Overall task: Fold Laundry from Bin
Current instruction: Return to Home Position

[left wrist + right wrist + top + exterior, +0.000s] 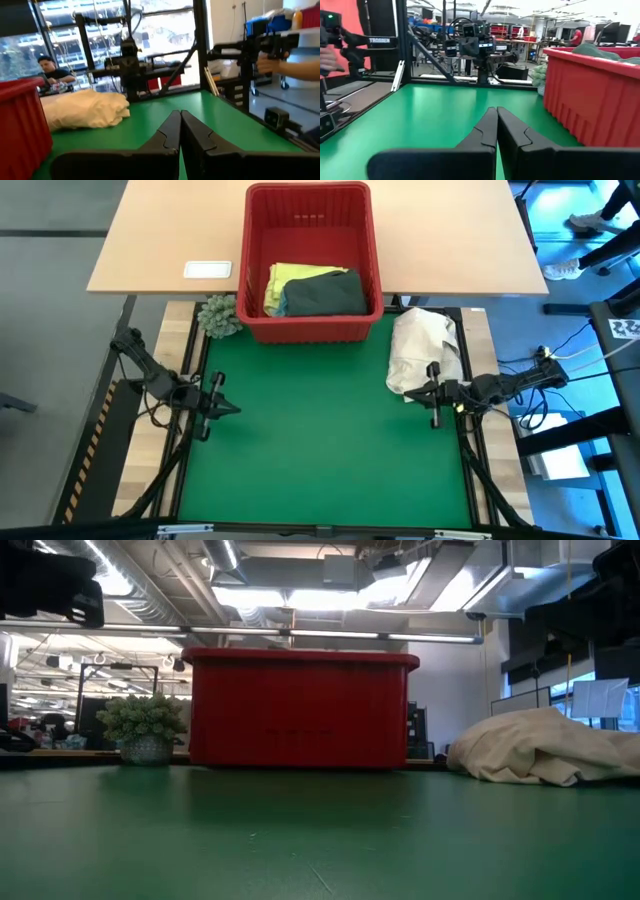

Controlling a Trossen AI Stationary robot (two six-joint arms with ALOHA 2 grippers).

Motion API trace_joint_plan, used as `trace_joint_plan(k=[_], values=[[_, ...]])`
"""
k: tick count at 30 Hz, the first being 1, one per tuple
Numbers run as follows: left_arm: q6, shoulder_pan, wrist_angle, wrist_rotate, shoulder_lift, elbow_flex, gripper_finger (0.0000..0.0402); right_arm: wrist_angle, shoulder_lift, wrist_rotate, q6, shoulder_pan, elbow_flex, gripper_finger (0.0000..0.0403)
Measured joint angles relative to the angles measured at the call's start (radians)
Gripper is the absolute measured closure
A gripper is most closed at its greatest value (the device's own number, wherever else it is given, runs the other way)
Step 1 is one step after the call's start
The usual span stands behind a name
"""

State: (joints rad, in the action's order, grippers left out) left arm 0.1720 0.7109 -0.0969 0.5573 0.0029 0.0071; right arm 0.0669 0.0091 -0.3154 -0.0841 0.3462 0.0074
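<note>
The red bin (310, 265) stands at the far edge of the green mat (320, 440), and shows in the low view (300, 710). In it lie a dark green-black garment (322, 293) and a bright yellow one (285, 280). My left gripper (232, 409) is shut and empty over the mat's left edge, clear of the bin; it shows in its wrist view (180, 131). My right gripper (412, 392) is shut and empty at the mat's right edge, beside the cream-white bundle (425, 350); it shows in its wrist view (496, 127).
The cream-white cloth bundle lies on the mat's far right corner and shows in the low view (545, 748). A small green spiky plant (219, 316) stands left of the bin. A white card (208, 270) lies on the wooden table. A person's hand (272, 64) shows beyond the table.
</note>
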Motion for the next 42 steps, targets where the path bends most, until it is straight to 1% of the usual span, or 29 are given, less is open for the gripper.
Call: trace_joint_plan(k=[3,6,9,15,17,22,42], values=[[0.000,0.000,0.007,0.001,0.001,0.000,0.0401,-0.001,0.003,0.001,0.000,0.000,0.000,0.0398],[0.004,0.000,0.006,0.035,0.002,0.000,0.0401,-0.001,0.010,-0.031,-0.012,0.000,0.000,0.0398],[0.004,0.000,0.006,0.058,0.003,0.000,0.0401,0.000,0.010,-0.037,-0.018,0.000,0.000,0.0398],[0.047,0.000,0.006,0.060,0.003,0.000,0.0401,0.000,0.010,-0.041,-0.026,0.000,0.000,0.0398],[0.046,0.000,0.006,0.060,0.003,0.000,0.0402,0.000,0.010,-0.053,-0.031,0.000,0.000,0.0398],[0.046,0.000,0.006,0.060,0.003,0.000,0.0402,-0.001,0.010,-0.034,-0.033,0.000,0.000,0.0398],[0.047,0.000,0.006,0.059,0.003,0.000,0.0402,-0.002,0.010,-0.033,-0.033,0.000,0.000,0.0398]])
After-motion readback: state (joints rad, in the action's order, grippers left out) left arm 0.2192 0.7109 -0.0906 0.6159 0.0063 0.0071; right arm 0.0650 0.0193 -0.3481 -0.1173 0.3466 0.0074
